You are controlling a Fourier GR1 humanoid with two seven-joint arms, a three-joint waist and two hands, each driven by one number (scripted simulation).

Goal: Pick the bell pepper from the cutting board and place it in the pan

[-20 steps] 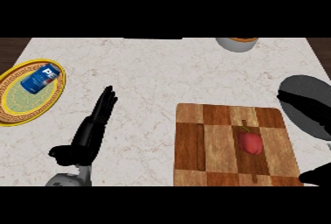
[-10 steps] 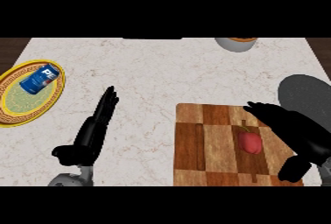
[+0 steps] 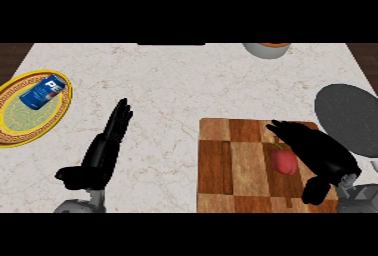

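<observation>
Red bell pepper (image 3: 284, 161) on checkered wooden cutting board (image 3: 236, 170), beside the black right hand (image 3: 317, 152), fingers relaxed.
Dark round pan (image 3: 351, 117) at 3 o'clock; blue can (image 3: 43, 92) on yellow-rimmed plate (image 3: 15, 132) at 9; left hand (image 3: 103, 150) above marble surface (image 3: 184, 85).

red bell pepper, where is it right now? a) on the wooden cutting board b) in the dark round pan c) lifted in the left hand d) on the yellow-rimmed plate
a: the red bell pepper lies on the wooden cutting board, with the black right hand just beside and partly over it, while the dark round pan holds nothing visible.
</observation>
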